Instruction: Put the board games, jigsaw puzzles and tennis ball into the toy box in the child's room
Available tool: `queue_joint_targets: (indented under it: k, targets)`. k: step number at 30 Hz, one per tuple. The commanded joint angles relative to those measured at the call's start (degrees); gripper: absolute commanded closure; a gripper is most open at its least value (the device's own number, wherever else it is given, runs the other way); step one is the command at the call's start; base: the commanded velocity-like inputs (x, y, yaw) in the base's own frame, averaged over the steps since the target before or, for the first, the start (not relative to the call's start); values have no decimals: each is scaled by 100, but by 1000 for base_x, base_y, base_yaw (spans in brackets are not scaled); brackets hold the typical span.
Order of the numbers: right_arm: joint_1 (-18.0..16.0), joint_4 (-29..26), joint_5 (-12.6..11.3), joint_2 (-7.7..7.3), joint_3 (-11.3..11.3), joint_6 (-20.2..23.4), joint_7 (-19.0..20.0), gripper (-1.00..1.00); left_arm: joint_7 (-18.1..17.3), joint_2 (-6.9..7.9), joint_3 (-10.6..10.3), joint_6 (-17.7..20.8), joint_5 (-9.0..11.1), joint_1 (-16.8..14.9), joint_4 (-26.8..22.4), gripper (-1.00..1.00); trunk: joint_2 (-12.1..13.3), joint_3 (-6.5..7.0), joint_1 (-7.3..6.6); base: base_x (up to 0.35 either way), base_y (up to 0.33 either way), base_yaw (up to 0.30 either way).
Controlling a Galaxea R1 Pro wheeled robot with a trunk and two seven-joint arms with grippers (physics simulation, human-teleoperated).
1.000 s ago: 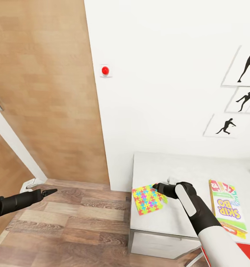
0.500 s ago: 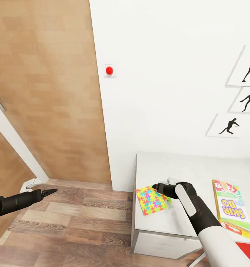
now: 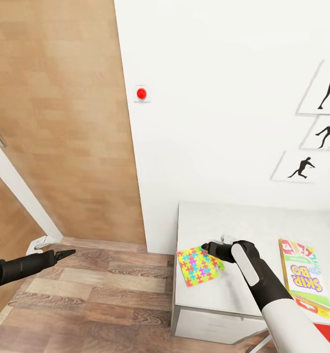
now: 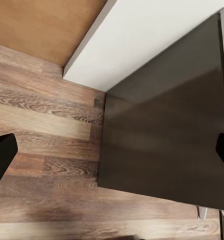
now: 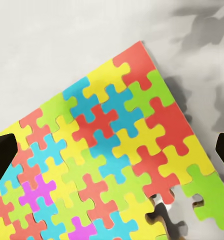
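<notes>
Currently my right gripper [image 3: 204, 246] hung spread wide over the jigsaw puzzle [image 3: 199, 265], holding nothing; puzzle lay flat at the table [image 3: 223, 220] corner. Pickup step, I'd judge: next needed descent and closing on an edge.

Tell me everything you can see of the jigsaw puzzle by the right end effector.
The jigsaw puzzle is a thin flat rectangle patterned with interlocking red, yellow, green, blue and pink pieces. It lies turned askew at the table's left front corner, one corner slightly past the edge. The right wrist view shows gaps near one corner. The right end effector, open, sits at its far edge; contact is unclear.
</notes>
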Motion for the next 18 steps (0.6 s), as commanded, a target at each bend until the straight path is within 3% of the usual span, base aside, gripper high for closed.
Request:
queue_joint_targets:
  k: [1, 18]
  targets:
    - [-5, -8, -58, -7, 19, 8, -57, -100, -32, 0, 7, 24, -17, -6, -2, -100, -12, -11, 3, 5, -9, 0]
    - [-5, -5, -36, -10, 22, 8, -53, -100, -31, 0, 7, 19, -17, -6, -2, -100, -12, -52, 3, 1, -1, 0]
